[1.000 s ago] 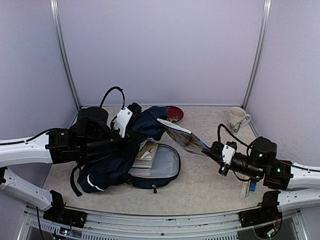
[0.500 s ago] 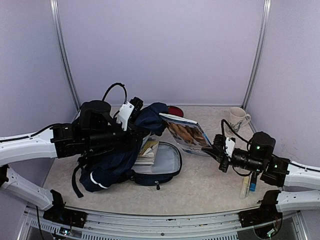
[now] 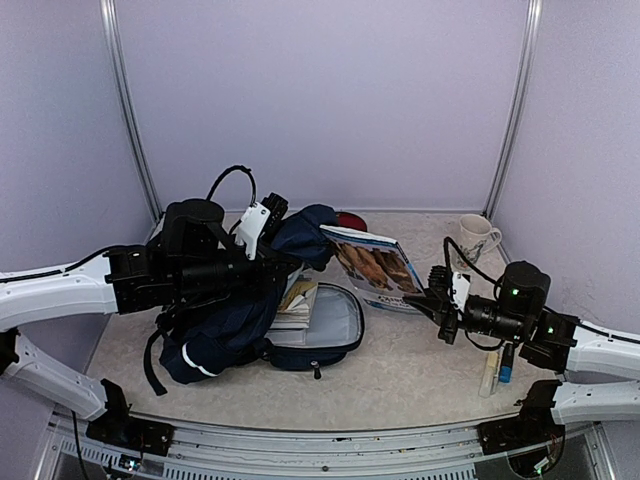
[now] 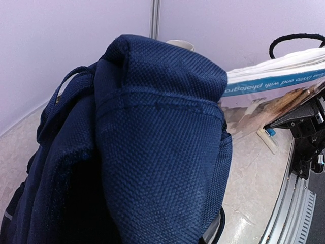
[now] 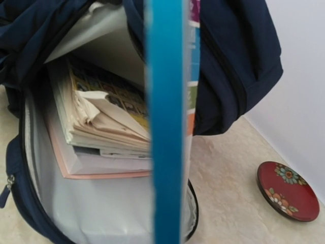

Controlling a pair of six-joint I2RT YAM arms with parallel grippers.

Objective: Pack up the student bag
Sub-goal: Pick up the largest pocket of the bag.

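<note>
Here the student bag point(image 3: 215, 340) lies unzipped on the table point(image 3: 420, 375), books point(image 5: 101, 132) showing inside; the left gripper point(image 3: 275, 228) is clamped on the bag's upper flap, holding it raised, while just right of the bag's mouth the right gripper point(image 3: 420, 298) pinches a tilted blue-spined book point(image 3: 375, 265)

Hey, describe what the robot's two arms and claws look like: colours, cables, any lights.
The left arm and right arm have smooth white link shells with bulky black joint housings. Each wrist carries a small white block, and a thin black cable loops above it. The left claw and right claw are black. Green lights glow on the right arm's housings.
</note>
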